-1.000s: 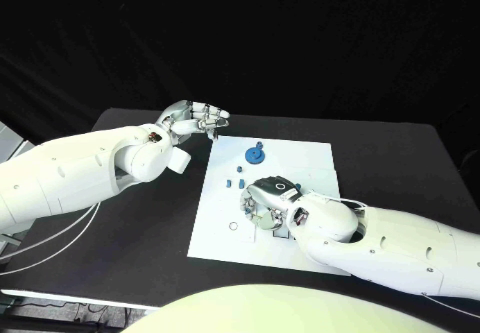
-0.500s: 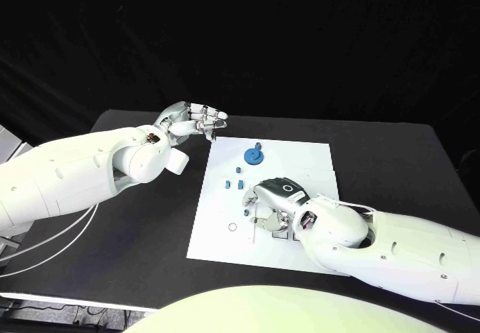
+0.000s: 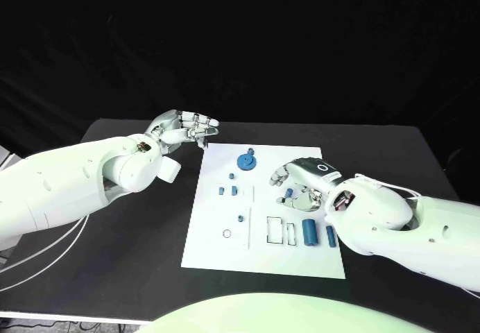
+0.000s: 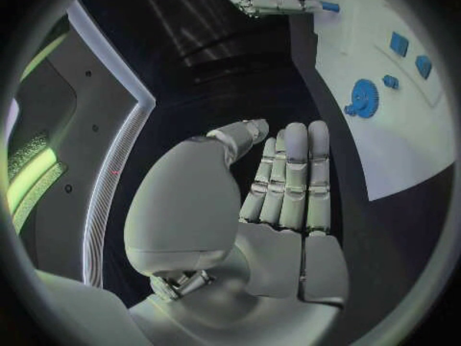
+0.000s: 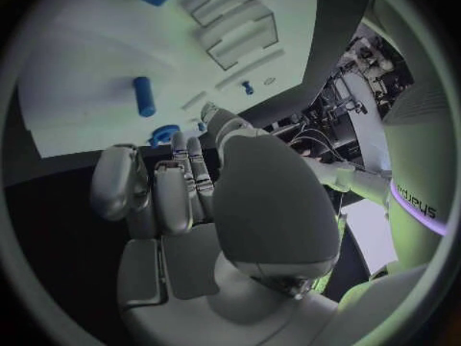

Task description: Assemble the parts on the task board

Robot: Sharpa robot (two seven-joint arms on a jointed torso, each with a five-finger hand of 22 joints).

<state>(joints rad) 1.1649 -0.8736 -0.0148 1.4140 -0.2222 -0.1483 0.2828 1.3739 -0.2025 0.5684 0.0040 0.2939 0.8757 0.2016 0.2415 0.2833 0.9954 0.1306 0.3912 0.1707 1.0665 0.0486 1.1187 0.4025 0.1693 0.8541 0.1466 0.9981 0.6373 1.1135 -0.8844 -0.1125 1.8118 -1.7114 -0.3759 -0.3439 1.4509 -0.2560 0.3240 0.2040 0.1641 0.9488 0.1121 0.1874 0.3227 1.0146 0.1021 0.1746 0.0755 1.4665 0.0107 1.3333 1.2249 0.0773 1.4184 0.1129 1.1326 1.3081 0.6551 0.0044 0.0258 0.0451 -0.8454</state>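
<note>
Blue peg (image 3: 288, 193), not yet grasped by the right hand (image 3: 300, 186) mid-frame, rests on the task board (image 3: 262, 260); the left hand (image 3: 181, 127) waits released upper left.

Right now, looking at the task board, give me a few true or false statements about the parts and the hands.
1. The blue gear lies on the task board near its far edge. True.
2. The left hand holds the gear. False: it holds nothing and is over the black table, off the board's far left corner.
3. The right hand is over the board with a small blue part lying below it. True.
4. The two blue cylinders lie off the board. False: they lie on it, near its right edge.
</note>
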